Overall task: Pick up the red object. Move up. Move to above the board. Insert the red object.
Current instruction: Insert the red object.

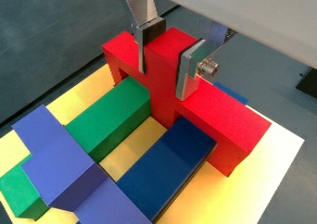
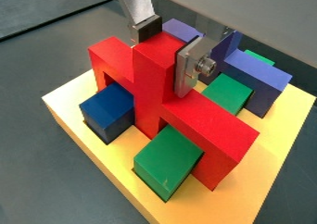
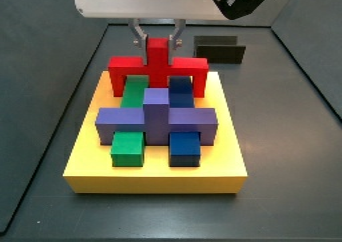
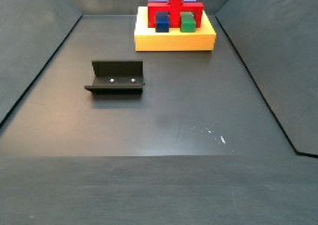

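Red object (image 1: 168, 93) stands on the board (image 3: 154, 171) at its rear edge, legs down into the slots. Gripper (image 1: 173, 52) fingers (image 1: 192, 66) clamp its raised middle stem, keeping it upright for insertion, judged nearly complete.

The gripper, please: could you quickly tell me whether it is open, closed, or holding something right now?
The gripper: closed on the raised stem of the red object, above the board.

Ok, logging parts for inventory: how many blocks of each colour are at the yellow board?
Red: 1, the red object, gripped by the end effector at the board
Purple: 1, purple block
Green: 1, green block
Blue: 1, blue block
Total: 4
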Motion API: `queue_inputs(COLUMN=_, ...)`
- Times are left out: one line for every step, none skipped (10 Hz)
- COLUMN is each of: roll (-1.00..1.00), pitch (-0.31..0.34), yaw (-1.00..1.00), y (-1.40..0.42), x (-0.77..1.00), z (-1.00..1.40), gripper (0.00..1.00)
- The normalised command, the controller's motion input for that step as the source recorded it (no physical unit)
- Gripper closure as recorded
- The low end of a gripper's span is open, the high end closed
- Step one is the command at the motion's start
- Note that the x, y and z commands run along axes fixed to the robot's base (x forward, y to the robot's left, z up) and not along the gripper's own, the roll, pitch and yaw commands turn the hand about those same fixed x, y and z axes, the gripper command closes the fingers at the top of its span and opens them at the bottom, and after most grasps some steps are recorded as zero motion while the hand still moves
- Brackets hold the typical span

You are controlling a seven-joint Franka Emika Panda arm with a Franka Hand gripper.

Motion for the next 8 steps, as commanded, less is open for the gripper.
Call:
queue_inputs(roll=0.12, pitch=0.000, yaw=0.00, y=0.00, x=0.00, z=-0.09, gripper=1.00)
queue_inputs(roll=0.09, pitch=-0.114, yaw=0.00, y=0.00, x=0.00, z=-0.58, gripper=1.00)
queue_inputs(roll=0.08, pitch=-0.154, yaw=0.00, y=0.00, x=0.00, z=-0.75, gripper=1.00)
queue_inputs(roll=0.10, pitch=-0.166, yaw=0.00, y=0.00, x=0.00, z=-0.82, gripper=1.00)
queue_inputs(roll=0.10, pitch=-0.173, yaw=0.00, y=0.00, x=-0.02, z=-0.87, gripper=1.00)
queue_inputs(roll=0.06, pitch=-0.179, yaw=0.00, y=0.00, x=0.00, z=-0.85, gripper=1.00)
queue_inputs(roll=0.00, pitch=-0.067, yaw=0.00, y=0.00, x=0.00, z=-0.47, gripper=1.00)
queue_inputs(roll=0.00, pitch=0.000, yaw=0.00, y=0.00, x=0.00, z=0.00, gripper=1.00)
